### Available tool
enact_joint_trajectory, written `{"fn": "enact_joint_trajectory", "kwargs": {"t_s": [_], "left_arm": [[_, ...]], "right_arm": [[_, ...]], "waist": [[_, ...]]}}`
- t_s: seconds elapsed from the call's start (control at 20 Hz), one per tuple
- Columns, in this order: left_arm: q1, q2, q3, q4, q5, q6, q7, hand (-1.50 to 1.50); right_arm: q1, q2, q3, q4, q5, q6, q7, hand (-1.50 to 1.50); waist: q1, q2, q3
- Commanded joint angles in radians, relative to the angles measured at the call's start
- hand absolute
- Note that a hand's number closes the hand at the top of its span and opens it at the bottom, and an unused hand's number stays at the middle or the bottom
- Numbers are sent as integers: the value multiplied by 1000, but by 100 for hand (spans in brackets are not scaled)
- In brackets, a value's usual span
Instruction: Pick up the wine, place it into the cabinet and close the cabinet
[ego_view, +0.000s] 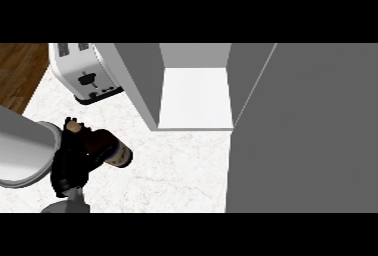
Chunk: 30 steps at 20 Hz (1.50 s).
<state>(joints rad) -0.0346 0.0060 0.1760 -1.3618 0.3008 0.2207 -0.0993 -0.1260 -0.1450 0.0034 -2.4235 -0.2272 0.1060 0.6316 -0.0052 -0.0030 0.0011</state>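
Looking down at the white marbled tabletop (177, 170), you had the left hand (74, 160) curled round the wine (111, 150), a dark bottle lying tilted in the fingers near the view's left, its cork end pointing up toward the toaster (85, 75). The bottle sat low over the tabletop, well apart from the cabinet (140, 80), though whether it had cleared the surface could not be told. Your main risk from there, as I judged it, was the cabinet's near side wall: it stood at the left of the opening, so a straight sweep rightward could have knocked the bottle against that panel or twisted it in the hand. The toaster stood just beside the cabinet's left wall, so a high, wide arc might have clipped it instead. The open door (303, 130), a broad grey slab filling the view's right, would have needed a push to close, and swinging it early could have trapped the forearm. Inside the cabinet, the white shelf (196, 97) held nothing that showed. Your right hand did not show anywhere.
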Motion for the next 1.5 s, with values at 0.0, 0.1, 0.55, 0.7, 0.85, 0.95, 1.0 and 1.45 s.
{"fn": "enact_joint_trajectory", "kwargs": {"t_s": [0.0, 0.1, 0.55, 0.7, 0.85, 0.95, 1.0, 1.45], "left_arm": [[-11, 7, 19, 81, 20, -33, -30, -150], [-83, 9, 49, 143, 49, -39, -50, -150], [-66, 22, 52, 148, 95, -70, -76, -150], [-69, 7, 56, 216, 118, -138, -153, 150], [-132, 19, 56, 252, 157, -184, -131, 150], [-120, 7, 24, 276, 108, -182, -188, 150], [-144, 30, 25, 323, 93, -203, -214, 150], [-73, 74, -65, 298, -47, -236, -351, 150]], "right_arm": [[15, -2, 17, -207, -75, -40, 135, -150], [27, -7, -16, -182, -78, -25, 91, -150], [12, -34, -56, -183, -115, -10, 114, -150], [18, -11, -35, -125, -95, 0, 72, -150], [69, -7, -36, -170, -97, 13, 61, -150], [109, 21, 20, -192, -63, 13, 42, -150], [102, 25, 14, -132, -33, 19, 6, -150], [97, 15, -18, -94, -62, 46, -44, -150]], "waist": [[-4, 1, -2], [-6, 2, -2], [-1, 1, -1], [1, 2, -1], [-6, 1, -1], [-7, 1, -1], [-4, 3, -1], [0, 2, -1]]}}
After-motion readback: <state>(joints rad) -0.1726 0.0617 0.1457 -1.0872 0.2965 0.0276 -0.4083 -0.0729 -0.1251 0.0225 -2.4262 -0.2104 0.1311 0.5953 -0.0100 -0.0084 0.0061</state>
